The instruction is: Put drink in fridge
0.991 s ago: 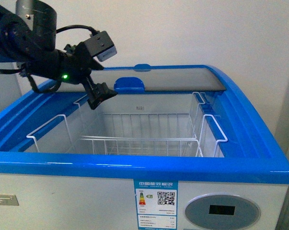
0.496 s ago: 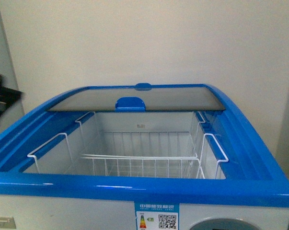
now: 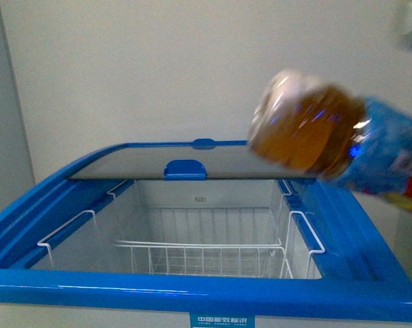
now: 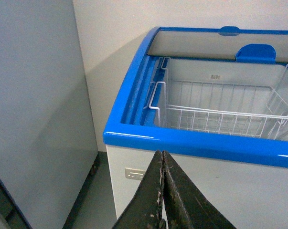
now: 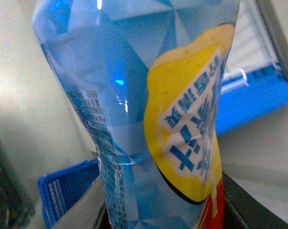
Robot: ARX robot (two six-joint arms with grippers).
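Right gripper (image 5: 172, 212) first, from its own wrist view: clamped on the drink (image 5: 148, 109), going by the dark finger bits at the bottle's red end. Blue-and-yellow label fills the shot, with a bit of blue basket (image 5: 67, 191) low behind it. Over to the front view: drink (image 3: 328, 137) up in the air, tipped sideways, above the right side of the fridge (image 3: 192, 290), not inside yet. Glass lid (image 3: 124, 164) sitting at the back, wire basket (image 3: 199, 256) exposed. Reads as the carry-over step. Next up, probably needs swinging left over the opening, then lowering clear of the blue rim and the raised wire handles. Plenty of room in there. Left wrist view: left gripper (image 4: 163, 191) pinched together on nothing, outside the fridge's front left corner, well out of the way.
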